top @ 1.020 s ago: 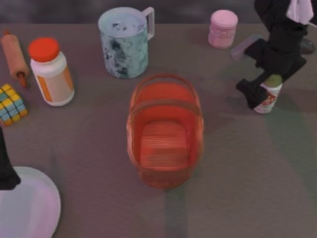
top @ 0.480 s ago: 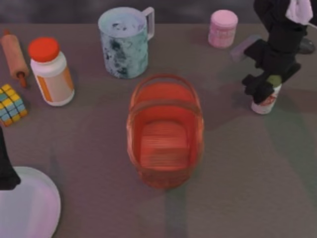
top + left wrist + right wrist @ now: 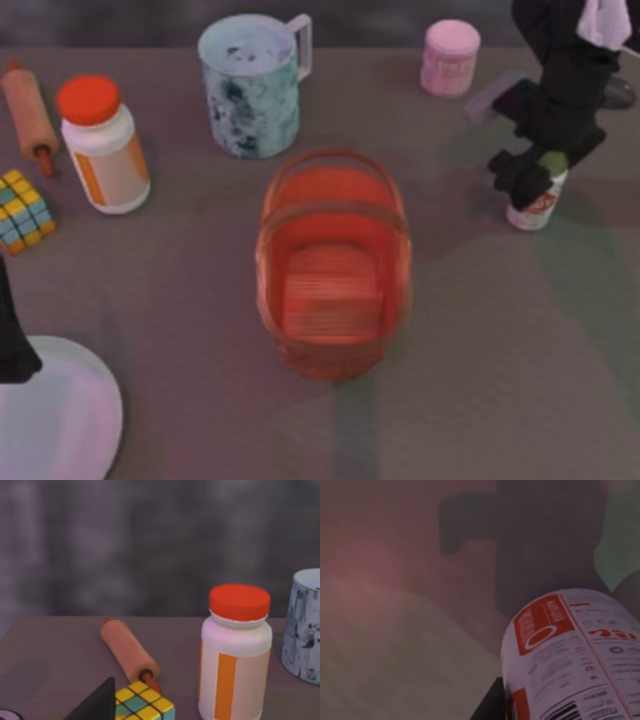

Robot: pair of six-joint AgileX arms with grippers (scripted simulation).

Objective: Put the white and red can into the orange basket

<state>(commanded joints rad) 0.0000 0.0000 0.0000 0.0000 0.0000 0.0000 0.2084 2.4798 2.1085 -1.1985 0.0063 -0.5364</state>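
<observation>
The white and red can [image 3: 537,209] stands at the table's right side, well right of the orange basket [image 3: 268,285], which sits in the middle with nothing in it. My right gripper [image 3: 536,183] reaches down over the can's top and is shut on it. The right wrist view shows the can [image 3: 570,655] up close, with a black finger [image 3: 492,706] pressed against its side; the other finger is hidden. My left gripper [image 3: 14,352] is parked at the table's left edge, open.
A marbled teal mug [image 3: 250,90] stands behind the basket and a pink-lidded jar [image 3: 450,58] at the back right. On the left are a red-capped white bottle [image 3: 105,145], a rolling pin [image 3: 28,115], a colour cube [image 3: 22,208] and a white plate [image 3: 60,420].
The right gripper's fingers have closed in on the can, and the can has gone from tilted to more upright, shifting slightly left. The left arm has not moved.
</observation>
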